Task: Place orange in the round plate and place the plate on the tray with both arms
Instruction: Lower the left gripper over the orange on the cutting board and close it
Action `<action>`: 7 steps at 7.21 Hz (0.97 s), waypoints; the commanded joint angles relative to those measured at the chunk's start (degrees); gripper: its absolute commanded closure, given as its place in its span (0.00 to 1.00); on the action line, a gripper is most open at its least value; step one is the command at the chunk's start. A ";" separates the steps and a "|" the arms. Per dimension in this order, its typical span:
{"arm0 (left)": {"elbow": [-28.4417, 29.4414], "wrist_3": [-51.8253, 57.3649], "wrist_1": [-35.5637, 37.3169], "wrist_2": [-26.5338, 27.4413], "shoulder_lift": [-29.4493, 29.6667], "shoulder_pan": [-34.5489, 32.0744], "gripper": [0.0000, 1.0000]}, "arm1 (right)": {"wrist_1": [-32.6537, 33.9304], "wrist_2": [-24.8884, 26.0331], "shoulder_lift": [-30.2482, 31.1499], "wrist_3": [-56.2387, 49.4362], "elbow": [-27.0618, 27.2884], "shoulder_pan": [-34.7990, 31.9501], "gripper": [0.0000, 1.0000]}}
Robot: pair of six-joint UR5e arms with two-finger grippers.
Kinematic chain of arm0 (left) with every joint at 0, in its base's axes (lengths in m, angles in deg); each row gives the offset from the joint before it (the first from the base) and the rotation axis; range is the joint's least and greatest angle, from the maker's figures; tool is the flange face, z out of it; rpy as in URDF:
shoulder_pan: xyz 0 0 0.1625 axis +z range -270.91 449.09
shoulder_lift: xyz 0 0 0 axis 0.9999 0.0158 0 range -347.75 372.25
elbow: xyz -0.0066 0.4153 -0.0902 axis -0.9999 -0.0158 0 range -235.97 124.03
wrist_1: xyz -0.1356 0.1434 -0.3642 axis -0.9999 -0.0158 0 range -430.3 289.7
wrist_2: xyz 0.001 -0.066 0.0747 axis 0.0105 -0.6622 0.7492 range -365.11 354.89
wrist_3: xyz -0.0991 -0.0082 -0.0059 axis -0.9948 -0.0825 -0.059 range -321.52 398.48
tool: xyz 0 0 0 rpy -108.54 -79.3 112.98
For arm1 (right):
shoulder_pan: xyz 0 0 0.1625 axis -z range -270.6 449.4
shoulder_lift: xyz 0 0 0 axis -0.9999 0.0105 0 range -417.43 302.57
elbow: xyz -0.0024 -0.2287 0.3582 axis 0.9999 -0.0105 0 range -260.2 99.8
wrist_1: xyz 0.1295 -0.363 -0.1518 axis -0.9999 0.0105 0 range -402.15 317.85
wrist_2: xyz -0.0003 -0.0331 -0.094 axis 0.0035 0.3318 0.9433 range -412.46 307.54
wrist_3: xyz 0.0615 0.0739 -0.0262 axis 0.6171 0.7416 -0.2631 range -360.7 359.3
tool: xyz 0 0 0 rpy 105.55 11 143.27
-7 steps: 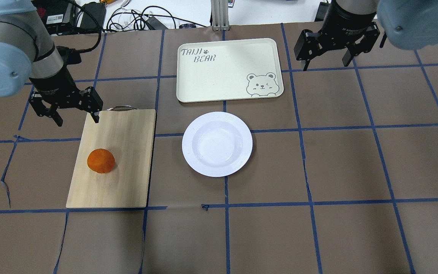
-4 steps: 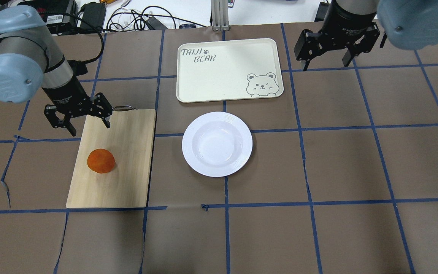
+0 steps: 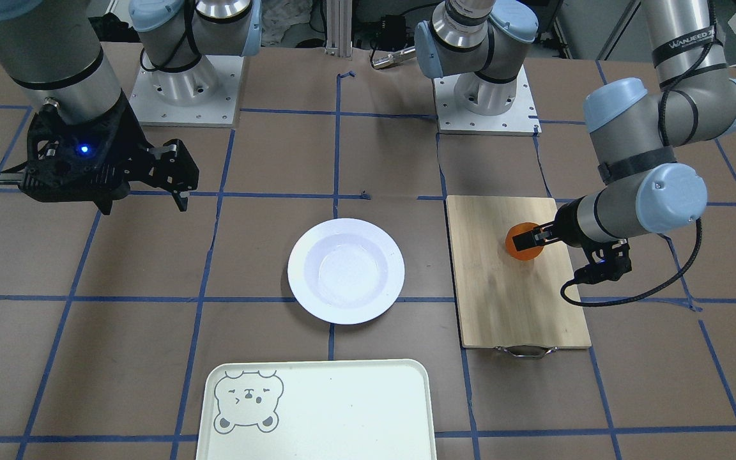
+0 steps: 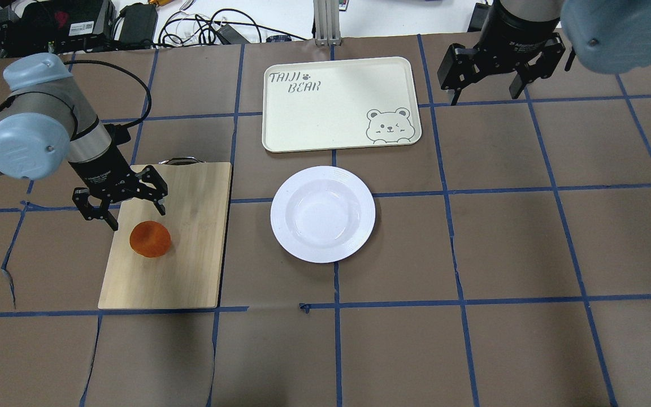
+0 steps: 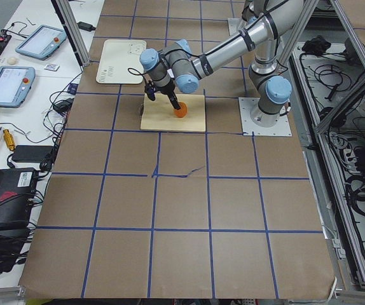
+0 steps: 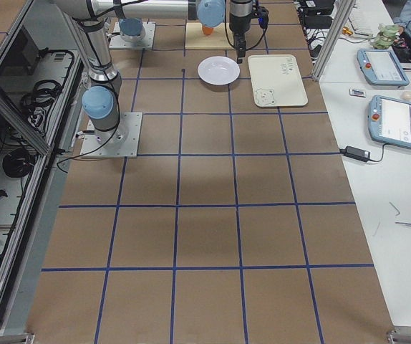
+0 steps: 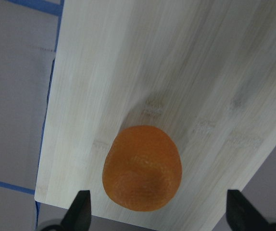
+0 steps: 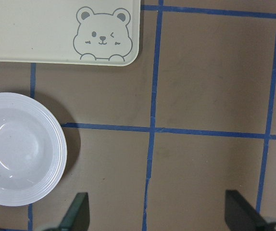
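Left gripper [image 4: 138, 220]: fingers are held apart, poised over the orange [image 4: 150, 239]; contact cannot be told.
Right gripper [image 4: 483, 97]: fingers are spread wide, raised beside the tray [image 4: 337, 107].
Orange: laid on the cutting board [image 4: 190, 243].
Round plate [image 4: 322, 217]: set on the table, near the tray.

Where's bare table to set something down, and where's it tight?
Widest: the table on the robot's right of the round plate, out to the right claw. Also the strip between plate and arm bases, and the empty tray. Tight: the cutting board around the orange, left claw open at it; board-to-plate gap is narrow.
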 commanded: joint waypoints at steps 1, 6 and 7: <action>-1.60 -0.53 3.69 -0.08 2.41 0.17 0.00 | 0.00 0.00 0.00 -0.01 0.00 0.02 0.00; -2.49 -1.24 3.80 -0.26 4.35 0.17 0.54 | 0.00 0.00 0.00 -0.01 0.00 0.02 0.00; -2.22 -1.32 3.89 -0.17 4.27 0.17 1.00 | 0.00 0.00 0.00 -0.01 0.00 0.02 0.00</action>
